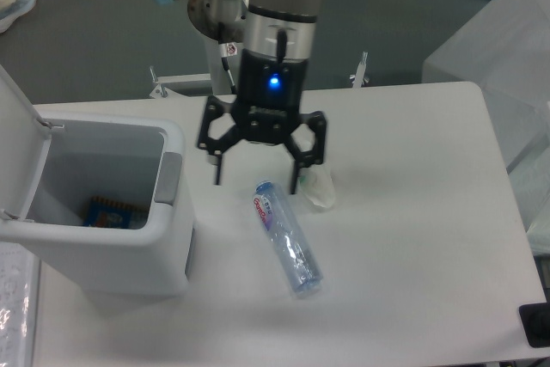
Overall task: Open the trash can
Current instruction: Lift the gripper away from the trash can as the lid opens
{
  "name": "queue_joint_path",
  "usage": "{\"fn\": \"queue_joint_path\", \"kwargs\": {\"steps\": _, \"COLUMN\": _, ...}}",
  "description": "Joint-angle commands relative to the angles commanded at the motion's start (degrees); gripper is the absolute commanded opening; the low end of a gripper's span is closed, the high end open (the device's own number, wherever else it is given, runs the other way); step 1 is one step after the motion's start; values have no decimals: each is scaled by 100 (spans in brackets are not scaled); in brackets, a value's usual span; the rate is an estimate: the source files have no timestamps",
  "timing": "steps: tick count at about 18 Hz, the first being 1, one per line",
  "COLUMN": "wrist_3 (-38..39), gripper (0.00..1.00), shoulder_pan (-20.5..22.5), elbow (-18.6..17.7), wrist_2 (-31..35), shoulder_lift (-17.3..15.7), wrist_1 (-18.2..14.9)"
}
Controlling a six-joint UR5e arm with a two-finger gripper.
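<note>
Hovering above your table [412, 238], the gripper [255, 176] had its fingers spread wide, holding nothing. The trash can [112, 229] sat at left, lid up. Descending could strike the bottle [286, 240] directly beneath.

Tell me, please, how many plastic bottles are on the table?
1: a clear plastic bottle lying on its side, right of the trash can. Others may be hidden inside it.

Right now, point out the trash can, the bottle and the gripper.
trash can [129, 251]: fixed camera, on its bare front wall.
bottle [286, 240]: fixed camera, mid-body of the clear plastic.
gripper [256, 185]: fixed camera, midway between its spread fingertips.
</note>
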State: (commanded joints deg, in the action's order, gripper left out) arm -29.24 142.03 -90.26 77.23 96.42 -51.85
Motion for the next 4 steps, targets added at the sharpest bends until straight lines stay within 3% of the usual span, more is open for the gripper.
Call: {"fn": "queue_joint_path", "kwargs": {"steps": 4, "wrist_3": -345, "gripper": 100, "shoulder_pan": 26, "elbow": -88, "wrist_2": 398, "shoulder_lift": 9, "wrist_1": -9}}
